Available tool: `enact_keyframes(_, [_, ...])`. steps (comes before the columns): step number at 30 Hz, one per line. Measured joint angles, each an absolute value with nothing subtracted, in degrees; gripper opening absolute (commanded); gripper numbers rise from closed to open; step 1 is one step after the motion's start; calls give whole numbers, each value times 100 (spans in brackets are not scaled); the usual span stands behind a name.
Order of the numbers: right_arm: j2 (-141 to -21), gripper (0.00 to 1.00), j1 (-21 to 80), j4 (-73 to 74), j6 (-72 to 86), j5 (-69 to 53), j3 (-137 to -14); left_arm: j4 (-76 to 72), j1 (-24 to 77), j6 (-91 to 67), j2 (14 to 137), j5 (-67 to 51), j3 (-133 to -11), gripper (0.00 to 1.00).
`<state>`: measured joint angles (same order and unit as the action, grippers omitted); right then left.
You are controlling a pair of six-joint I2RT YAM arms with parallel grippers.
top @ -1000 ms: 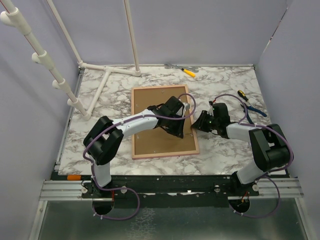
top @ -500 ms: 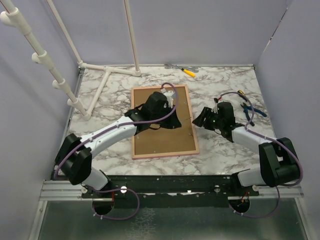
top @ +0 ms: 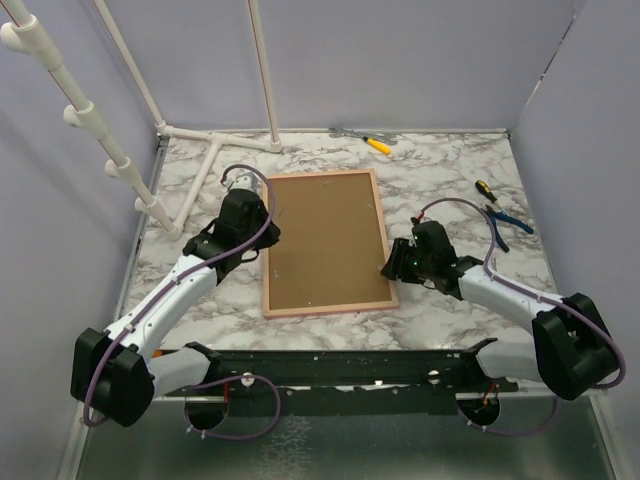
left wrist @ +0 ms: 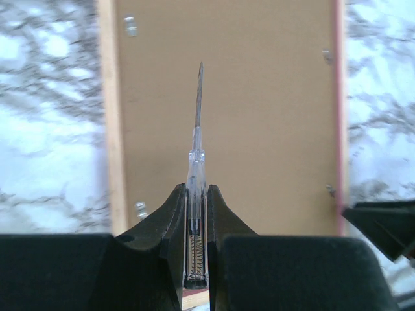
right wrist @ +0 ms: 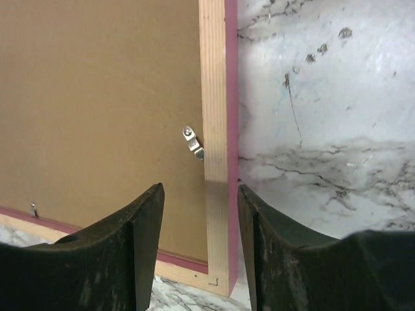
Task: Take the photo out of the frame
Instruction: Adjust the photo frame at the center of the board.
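Observation:
The frame (top: 326, 240) lies face down on the marble table, with its brown fibreboard back up and a thin pink border. The photo is hidden under the back. My left gripper (top: 263, 237) is at the frame's left edge. It is shut (left wrist: 196, 194) on a clear-handled screwdriver (left wrist: 198, 129) whose blade points out over the back. My right gripper (top: 393, 268) is open at the frame's right edge near its front corner. Its jaws (right wrist: 201, 194) stand either side of the wooden rail (right wrist: 214, 97), just in front of a small metal clip (right wrist: 193, 141).
Small metal clips (left wrist: 141, 208) sit along the frame's inner edges. A yellow-handled screwdriver (top: 377, 144) and a wrench (top: 345, 131) lie at the back. Blue pliers (top: 505, 217) and another screwdriver (top: 485, 190) lie at the right. A white pipe rack (top: 200, 175) stands at the back left.
My left arm has swung from over the frame's back to its left edge, with the screwdriver in it. My right gripper has moved forward to the frame's right rail near the front corner.

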<state>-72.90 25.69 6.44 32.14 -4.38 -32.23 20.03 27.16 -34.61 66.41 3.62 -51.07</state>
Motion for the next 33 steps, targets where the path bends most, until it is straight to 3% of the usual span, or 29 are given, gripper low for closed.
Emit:
enact_keyframes(11, [-7063,47,3046,1326,3664,211,-3135,2305,2224,-4071,5822,1400,-4018,0])
enact_keyframes(22, [-7227,41,3070,1570,3747,322,-3166,2244,2206,-4506,5688,1588,-3634,0])
enact_keyframes(26, [-7472,43,3103,1800,3833,738,-3444,2126,2206,-4611,5690,1579,-3459,0])
enact_keyframes(33, [-8219,45,2250,1868,3854,1258,-4106,1844,2196,-4744,5765,1437,-3242,0])
